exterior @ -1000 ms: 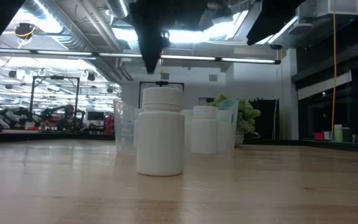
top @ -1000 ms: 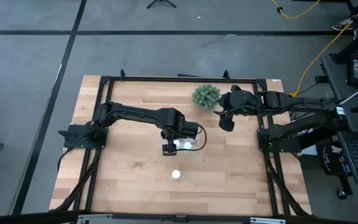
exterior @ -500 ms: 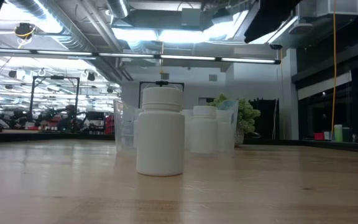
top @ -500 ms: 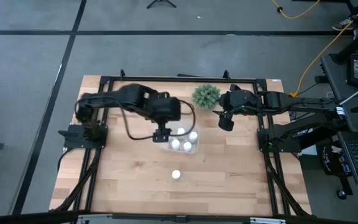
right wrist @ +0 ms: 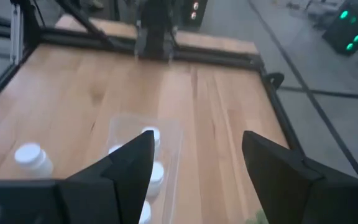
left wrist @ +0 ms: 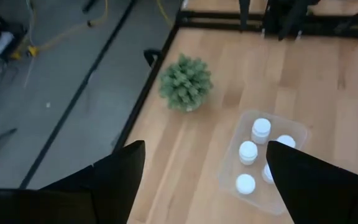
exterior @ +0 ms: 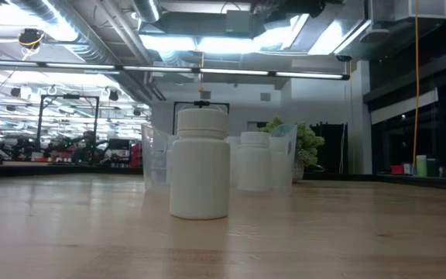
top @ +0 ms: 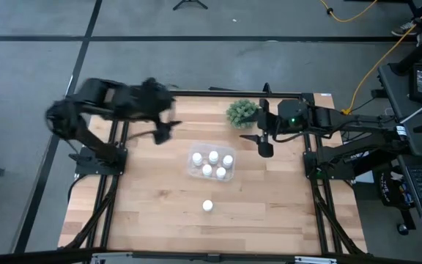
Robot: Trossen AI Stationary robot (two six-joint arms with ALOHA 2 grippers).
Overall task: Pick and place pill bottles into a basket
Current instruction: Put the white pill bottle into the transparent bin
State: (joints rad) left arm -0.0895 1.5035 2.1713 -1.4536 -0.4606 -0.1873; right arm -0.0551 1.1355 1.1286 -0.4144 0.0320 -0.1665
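While one bottle is not yet packed, the job looks nearly done.

High view, basket: the clear basket (top: 211, 163) sits mid-table with five white pill bottles (top: 213, 157) standing inside it.
High view, loose bottle: a sixth bottle (top: 208, 206) stands alone on the wood, nearer than the basket and apart from it.
High view, arms: the left gripper (top: 164, 130) is raised at the far left, well clear of the basket; the right gripper (top: 264, 145) hangs right of the basket, beside the green plant (top: 242, 113).
Low view: the loose bottle is closest, upright, with the basket and its bottles behind it; no gripper is in sight.
Left wrist view: fingers (left wrist: 126, 168) spread wide, holding nothing, with the basket and plant below.
Right wrist view: fingers (right wrist: 135, 163) parted, nothing between them, with the basket and loose bottle beyond.
Progress: five of six placed, by my count; one left to pick.
Writing: no readable label or brand on any bottle.
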